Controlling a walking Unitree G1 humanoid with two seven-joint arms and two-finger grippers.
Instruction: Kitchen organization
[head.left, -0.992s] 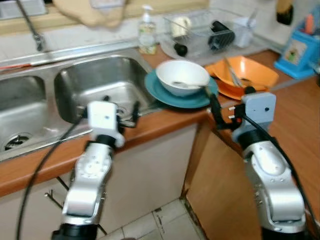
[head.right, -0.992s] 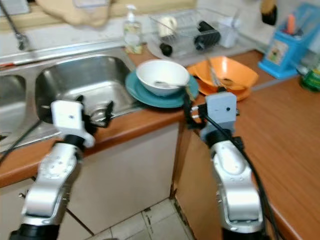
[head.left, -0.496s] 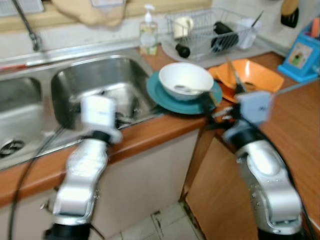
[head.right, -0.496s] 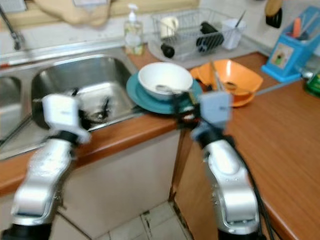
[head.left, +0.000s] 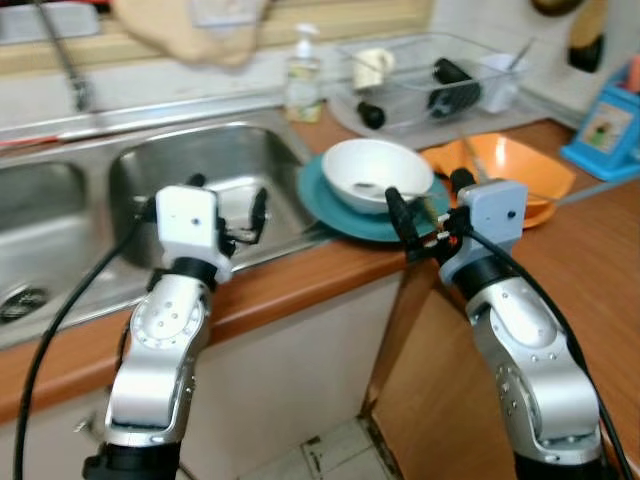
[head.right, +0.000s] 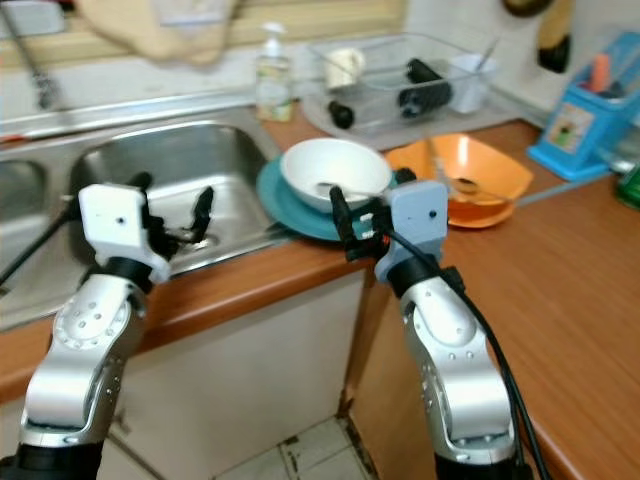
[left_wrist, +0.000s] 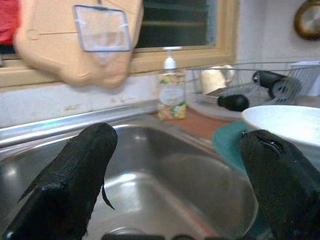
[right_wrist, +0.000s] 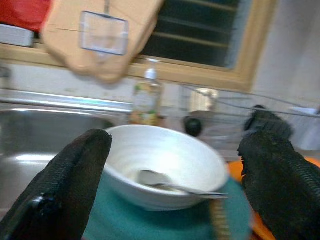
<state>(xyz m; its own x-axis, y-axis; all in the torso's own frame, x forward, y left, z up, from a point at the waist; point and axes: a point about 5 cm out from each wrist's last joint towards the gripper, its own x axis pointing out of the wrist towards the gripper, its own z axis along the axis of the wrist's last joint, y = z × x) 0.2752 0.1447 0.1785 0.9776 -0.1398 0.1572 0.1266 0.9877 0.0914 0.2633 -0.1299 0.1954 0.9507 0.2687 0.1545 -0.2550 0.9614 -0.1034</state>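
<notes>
The right gripper (head.left: 428, 203) is spread wide and holds nothing. Just in front of its fingers is the white bowl (head.left: 377, 175) with a spoon (right_wrist: 165, 182) inside, standing on a teal plate (head.left: 340, 207). Beyond that plate is an orange bowl (head.left: 512, 165). The left gripper (head.left: 228, 200) is also released and empty, above the front edge of the steel sink (head.left: 225, 165). Behind the sink stands a soap bottle (head.left: 303, 78), next to a dish rack (head.left: 420, 70).

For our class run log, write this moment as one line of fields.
left gripper: open, over sink | right gripper: open, before white bowl | bowl: spoon inside, on teal plate | nothing held
</notes>
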